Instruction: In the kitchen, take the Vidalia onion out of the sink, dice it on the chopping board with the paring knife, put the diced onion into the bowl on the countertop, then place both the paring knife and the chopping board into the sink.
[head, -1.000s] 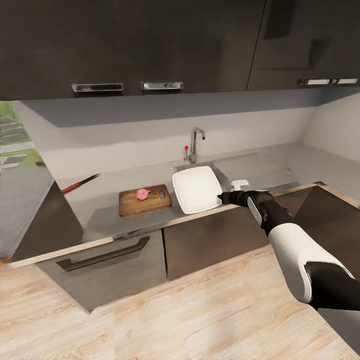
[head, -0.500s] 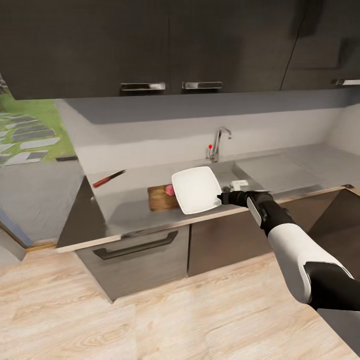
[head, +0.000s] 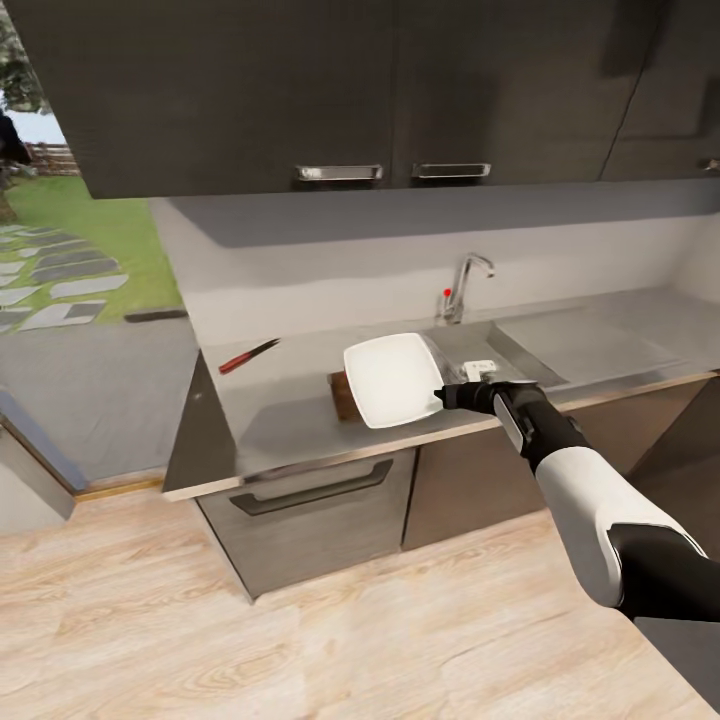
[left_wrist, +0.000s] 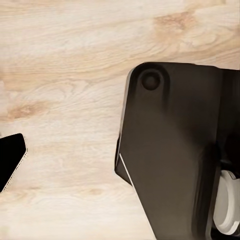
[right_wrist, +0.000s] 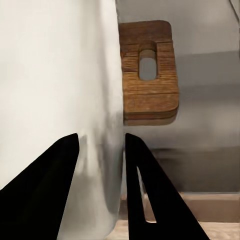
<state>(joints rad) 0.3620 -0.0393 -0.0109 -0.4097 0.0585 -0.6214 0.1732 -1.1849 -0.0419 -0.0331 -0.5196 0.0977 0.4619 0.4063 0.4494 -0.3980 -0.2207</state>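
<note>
My right gripper (head: 445, 397) is shut on the rim of the white square bowl (head: 392, 380), holding it tilted above the countertop (head: 290, 415). In the right wrist view the two black fingers (right_wrist: 145, 190) clamp the bowl's edge (right_wrist: 55, 90). The dark wooden chopping board (head: 339, 396) lies behind the bowl, mostly covered by it; its handle-hole end (right_wrist: 148, 75) shows past the rim. The onion is hidden. Apart at the counter's back left lies the red-handled paring knife (head: 248, 355). The sink (head: 478, 347) with its chrome tap (head: 468, 285) is behind my wrist.
Dark upper cabinets (head: 340, 90) hang over the counter, and drawers (head: 310, 495) sit under it. The counter ends at the left (head: 190, 430), beside an opening onto a garden (head: 70, 250). The left wrist view has wood floor (left_wrist: 65, 75) and a dark part of the robot (left_wrist: 175, 160).
The head view has swung left, so the counter slid right in the picture. The held bowl has moved left over the board and now covers the onion.
</note>
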